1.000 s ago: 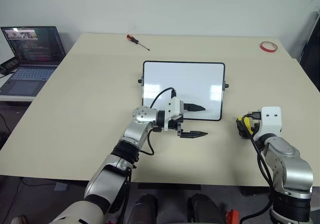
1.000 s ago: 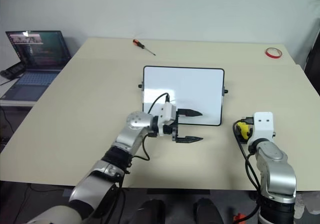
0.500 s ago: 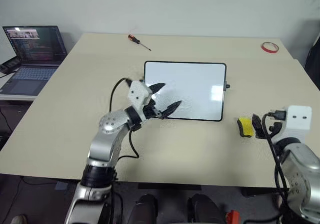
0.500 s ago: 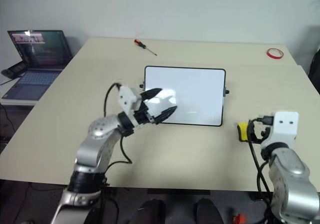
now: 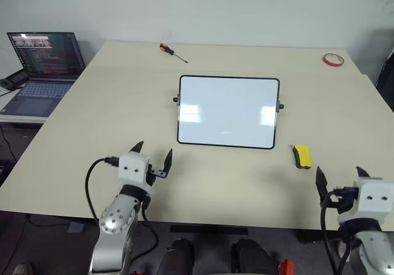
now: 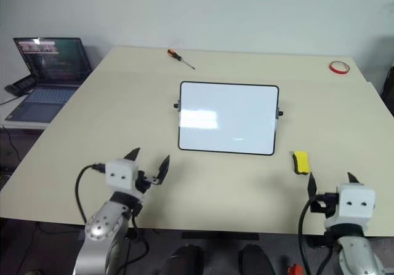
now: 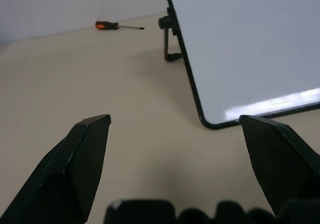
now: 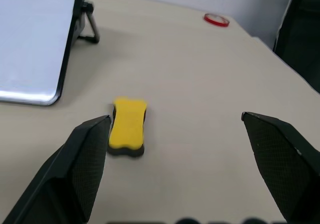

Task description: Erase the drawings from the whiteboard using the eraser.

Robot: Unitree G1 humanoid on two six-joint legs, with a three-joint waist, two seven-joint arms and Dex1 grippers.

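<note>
The whiteboard (image 5: 228,111) stands tilted on its small stand mid-table, its face plain white with glare. There are no drawings on it. To the right of the board's near corner, the yellow eraser (image 5: 301,155) lies flat on the table, free of both grippers. Near the front left edge my left gripper (image 5: 154,151) is open and empty, short of the board's near left corner (image 7: 207,121). My right gripper (image 5: 339,173) is open and empty at the front right edge. The eraser (image 8: 127,126) lies just ahead of its left finger.
A red-handled screwdriver (image 5: 171,51) lies at the table's far edge, and a red tape ring (image 5: 332,58) at the far right corner. An open laptop (image 5: 40,66) stands on a side desk to the left. The front table edge (image 5: 215,226) runs just under both grippers.
The left arm swung off the whiteboard and drew back to the front left. The right gripper pulled back from the eraser.
</note>
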